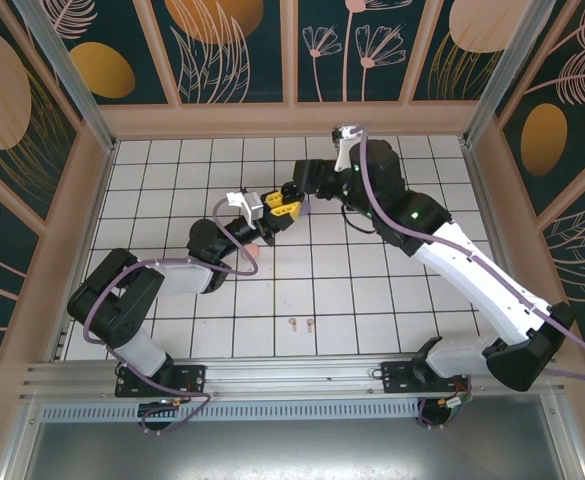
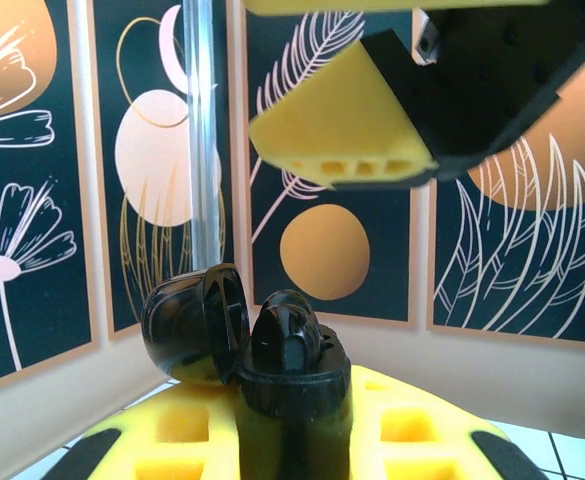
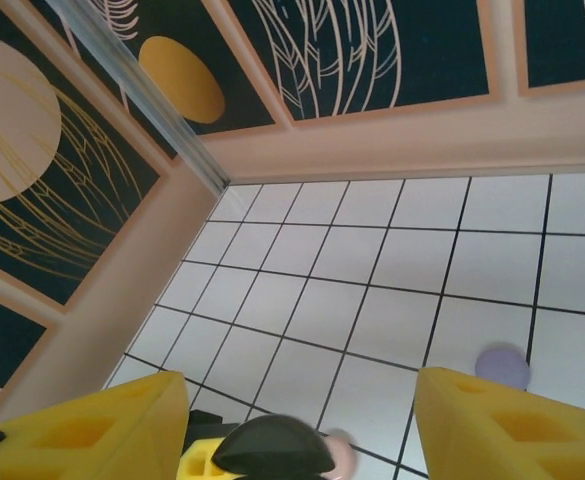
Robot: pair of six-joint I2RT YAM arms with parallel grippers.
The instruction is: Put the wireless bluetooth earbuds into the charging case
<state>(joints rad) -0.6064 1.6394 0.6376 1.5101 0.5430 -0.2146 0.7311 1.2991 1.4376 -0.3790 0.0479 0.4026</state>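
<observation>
L arm (image 1: 122,300) elbows out at 9; L gripper (image 1: 265,215) clamps open black case (image 2: 287,370). R arm (image 1: 472,265) stretches to 10, R gripper (image 3: 297,400) fingers apart, near case.

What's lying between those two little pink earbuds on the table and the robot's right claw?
A purple disc. The pink earbuds lie on bare tiles near the arms' bases. The right gripper hovers farther back, jaws open, with the disc and the left gripper holding the black case between it and them.
</observation>
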